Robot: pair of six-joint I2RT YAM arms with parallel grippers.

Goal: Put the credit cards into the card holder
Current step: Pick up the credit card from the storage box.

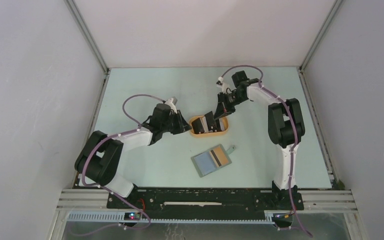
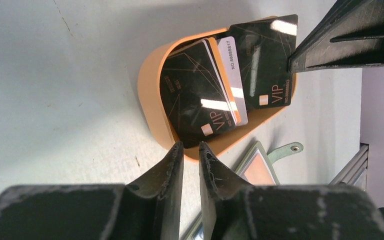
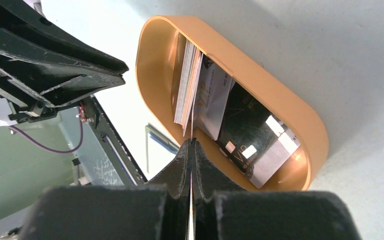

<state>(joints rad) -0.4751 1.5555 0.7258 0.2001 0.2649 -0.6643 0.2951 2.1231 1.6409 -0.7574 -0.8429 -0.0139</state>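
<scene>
1. The table (image 1: pixel 145 90) has everything near its middle. Both arms reach inward to the orange tray (image 1: pixel 222 133). The left gripper (image 1: pixel 182 124) is at the tray's left end, and the right gripper (image 1: pixel 213 119) dips into it from the far side.
2. The card holder (image 1: pixel 207 162) lies open and flat just on the near side of the tray, apart from it and toward the arm bases. Its long axis runs diagonally, and its snap tab (image 2: pixel 286 149) points to the far right. 1 tan card with a dark stripe (image 1: pixel 219 157) already rests on it.
3. The left gripper's 2 fingers stand slightly apart with nothing between them. Their tips are right at the tray's rim, but whether they touch it cannot be told.
4. A stack of cards (image 2: pixel 200 95) leans on edge inside the tray and is not yet dealt with.
5. The right gripper is clamped on 1 black card (image 2: pixel 265 65), which it pinches about midway along one edge. The card stands on edge near the tray's middle, and the right wrist view shows it only as a thin line between the fingers.
6. The holder lies from this card toward the robot. The next move is probably a lift clear of the rim, a pull back toward the bases, and a turn of the card from upright to flat along the holder's diagonal.
</scene>
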